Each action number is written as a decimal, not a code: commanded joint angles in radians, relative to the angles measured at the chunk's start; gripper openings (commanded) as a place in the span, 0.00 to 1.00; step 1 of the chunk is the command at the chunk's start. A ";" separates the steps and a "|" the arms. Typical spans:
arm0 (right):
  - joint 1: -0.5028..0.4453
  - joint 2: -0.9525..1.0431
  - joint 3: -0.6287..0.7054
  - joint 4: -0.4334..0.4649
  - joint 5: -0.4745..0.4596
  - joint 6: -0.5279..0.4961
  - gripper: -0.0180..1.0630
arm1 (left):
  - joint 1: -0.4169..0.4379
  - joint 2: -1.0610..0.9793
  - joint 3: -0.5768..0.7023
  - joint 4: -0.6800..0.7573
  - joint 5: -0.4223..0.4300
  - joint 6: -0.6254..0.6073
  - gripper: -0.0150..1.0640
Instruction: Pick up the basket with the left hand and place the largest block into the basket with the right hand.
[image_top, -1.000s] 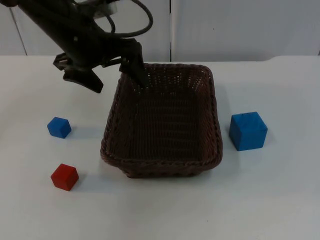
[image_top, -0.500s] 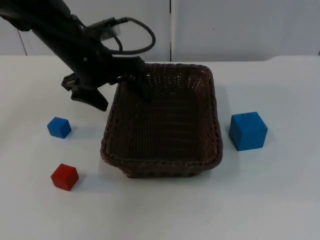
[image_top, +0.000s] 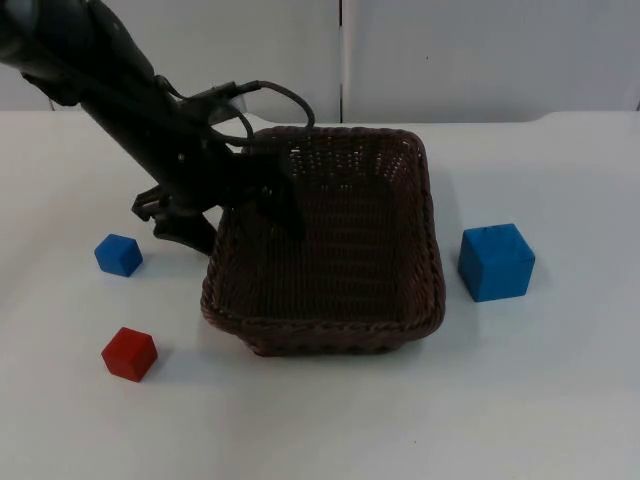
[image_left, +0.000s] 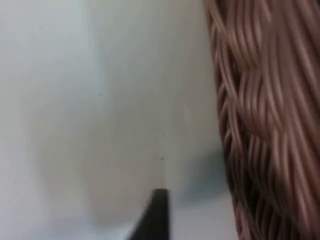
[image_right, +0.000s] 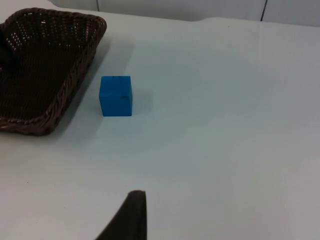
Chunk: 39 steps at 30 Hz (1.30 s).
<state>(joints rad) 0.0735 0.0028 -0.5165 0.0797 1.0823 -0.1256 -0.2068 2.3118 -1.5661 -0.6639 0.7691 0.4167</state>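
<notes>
Left gripper (image_top: 238, 213) down at the left wall of the brown wicker basket (image_top: 400, 330), fingers spread and straddling that wall: one finger (image_top: 283, 205) inside the basket, the other (image_top: 185, 228) outside it on the white table (image_top: 320, 420). Not pinching yet, going by the wide gap between the two fingers in the top view. From the left wrist, woven wall (image_left: 265, 125) just beside a black fingertip (image_left: 155, 217), bare table (image_left: 100, 100) on the fingertip's other side. Basket resting flat on the table, nothing inside it.

Largest block, a blue cube (image_top: 496, 261), sitting upright on the table just beyond the basket's right wall, on the far side of the basket from the left fingers, near but not touching the wicker. From the right wrist, same blue cube (image_right: 116, 95) ahead of the black fingertip (image_right: 131, 217), well apart from it, with the basket (image_right: 75, 95) just beside the cube. Right arm waiting; cannot tell whether its fingers are spread or pressed together.

Small blue cube (image_top: 118, 254) near the outer left finger, on the side away from the basket. Small red cube (image_top: 129, 353) further from the fingers, toward the table's near edge, apart from both basket and small blue cube.
</notes>
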 joint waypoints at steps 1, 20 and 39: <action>-0.004 -0.003 0.001 0.001 0.000 -0.003 0.99 | -0.006 -0.003 -0.004 -0.015 0.006 -0.006 0.71; -0.004 -0.003 0.001 -0.008 0.000 -0.003 0.99 | 0.008 -0.041 -0.004 -0.082 -0.041 -0.044 0.01; -0.004 -0.003 0.001 -0.010 0.000 -0.003 0.99 | 0.008 -0.325 0.015 -0.087 0.088 -0.107 0.01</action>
<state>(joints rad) 0.0735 0.0028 -0.5165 0.0760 1.0823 -0.1275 -0.2010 2.0250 -1.5599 -0.7185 0.8431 0.3316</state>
